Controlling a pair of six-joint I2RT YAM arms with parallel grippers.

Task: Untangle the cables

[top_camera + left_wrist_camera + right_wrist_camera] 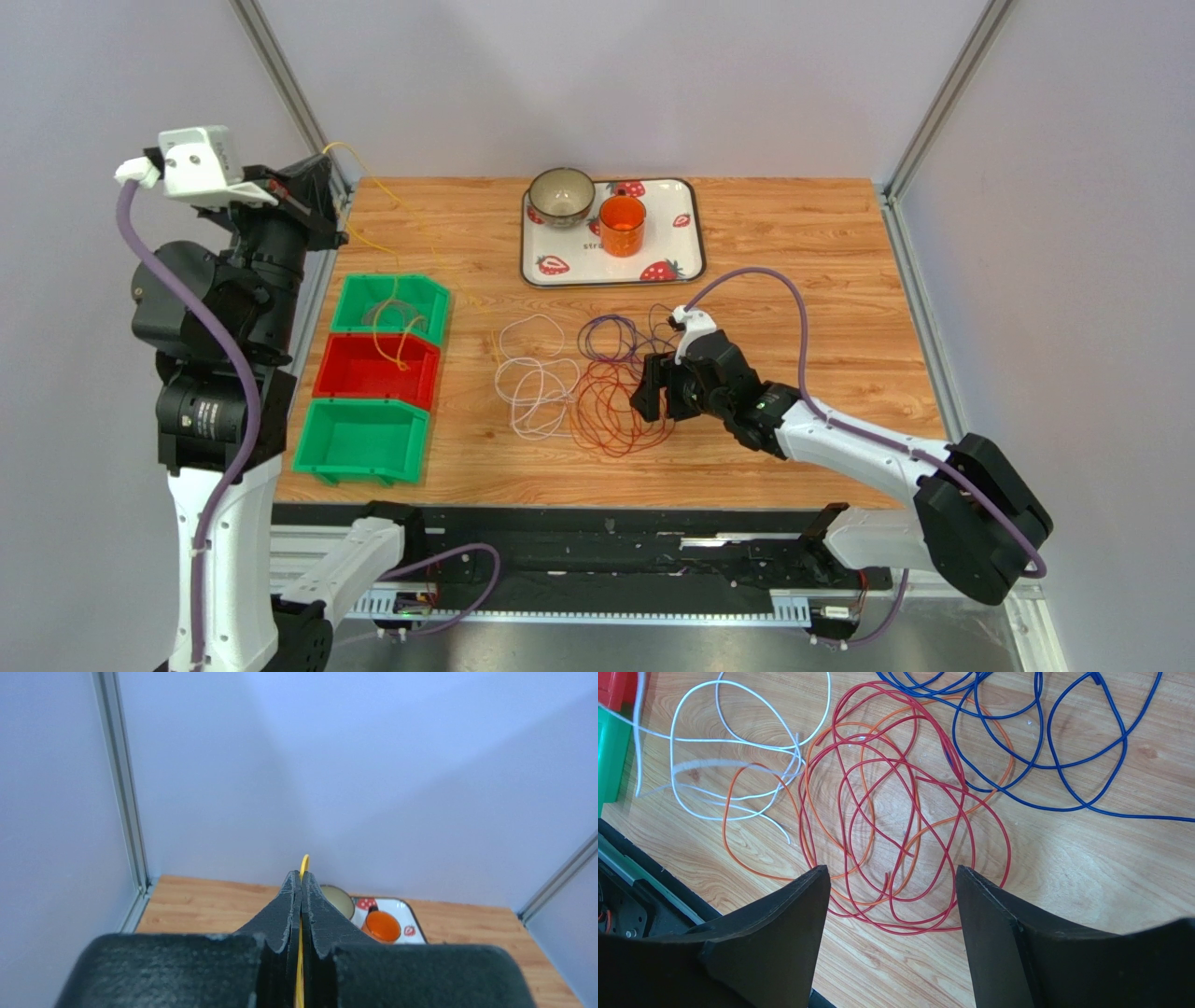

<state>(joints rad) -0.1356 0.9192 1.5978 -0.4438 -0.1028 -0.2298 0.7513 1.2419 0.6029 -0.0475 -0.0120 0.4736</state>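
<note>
a: what's the right hand (890, 873) doing?
b: it hangs with its jaws wide and grips nothing. the red cable (899, 812) and orange cable (725, 829) lie coiled on the counter (1074, 882) just under it, with the white cable (703, 765) off to its side and the blue cable (1130, 815) beyond.
a: and the left hand (302, 882)?
b: it's raised high, pinched tight on the yellow cable (304, 862), which trails down from it toward the green bin (397, 301).

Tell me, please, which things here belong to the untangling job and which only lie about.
Job: yellow cable, red cable, orange cable, white cable, blue cable.
Lying about: strawberry tray, bowl, orange cup, far green bin, red bin, near green bin (purpose unclear).
</note>
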